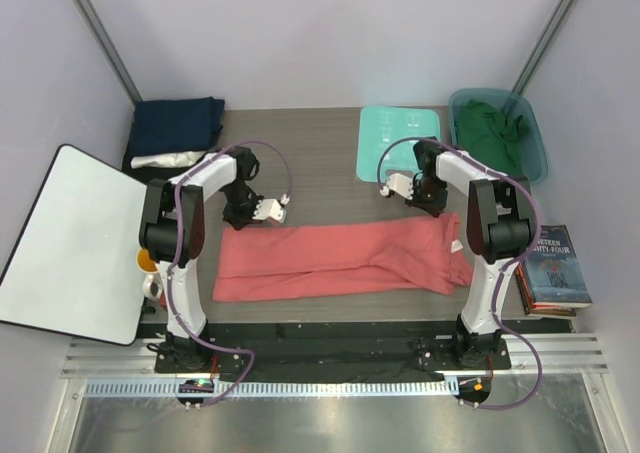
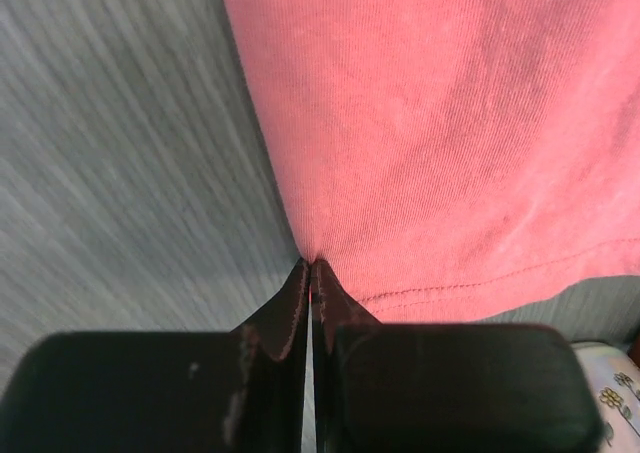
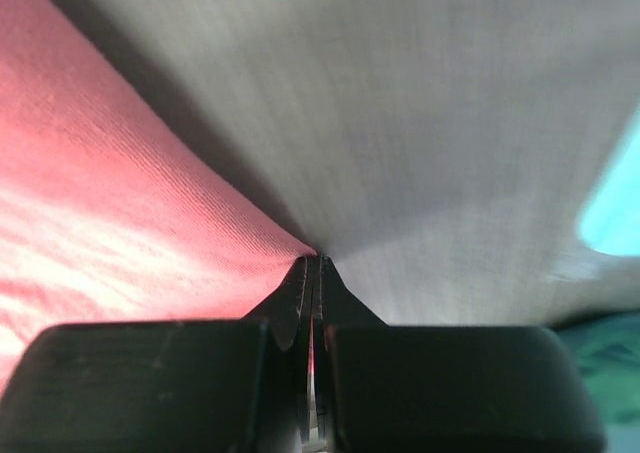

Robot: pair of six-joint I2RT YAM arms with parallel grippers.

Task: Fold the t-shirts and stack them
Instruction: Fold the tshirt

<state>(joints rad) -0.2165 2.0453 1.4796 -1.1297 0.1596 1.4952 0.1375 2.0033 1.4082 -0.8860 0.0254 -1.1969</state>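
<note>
The grey wood-grain tabletop (image 1: 320, 173) carries everything. At its left edge a large white board (image 1: 70, 238) lies at a slant, partly overhanging.

Across the middle lies the coral-red t-shirt (image 1: 330, 258), folded lengthwise into a long band that runs from in front of the left arm (image 1: 175, 233) to in front of the right arm (image 1: 490, 223). Its right end is the bulkier one.

At the back right corner a translucent teal bin (image 1: 535, 143) holds a crumpled dark green t-shirt (image 1: 490, 133). At the back left a folded navy blue t-shirt (image 1: 180, 123) rests on a strip of white cloth (image 1: 165, 160). The mint-green board (image 1: 395, 153) lies flat just left of the bin, apart from the coral-red t-shirt. A small stack of books (image 1: 555, 263) sits by the right arm, and a mug (image 1: 148, 268) stands between the left arm and the white board.

The left end effector (image 2: 310, 268) has its fingers pressed together, pinching the far edge of the coral-red t-shirt close to a stitched hem. The right end effector (image 3: 316, 263) is likewise pressed together on the far edge at the other end, where the cloth casts a shadow on the tabletop.
</note>
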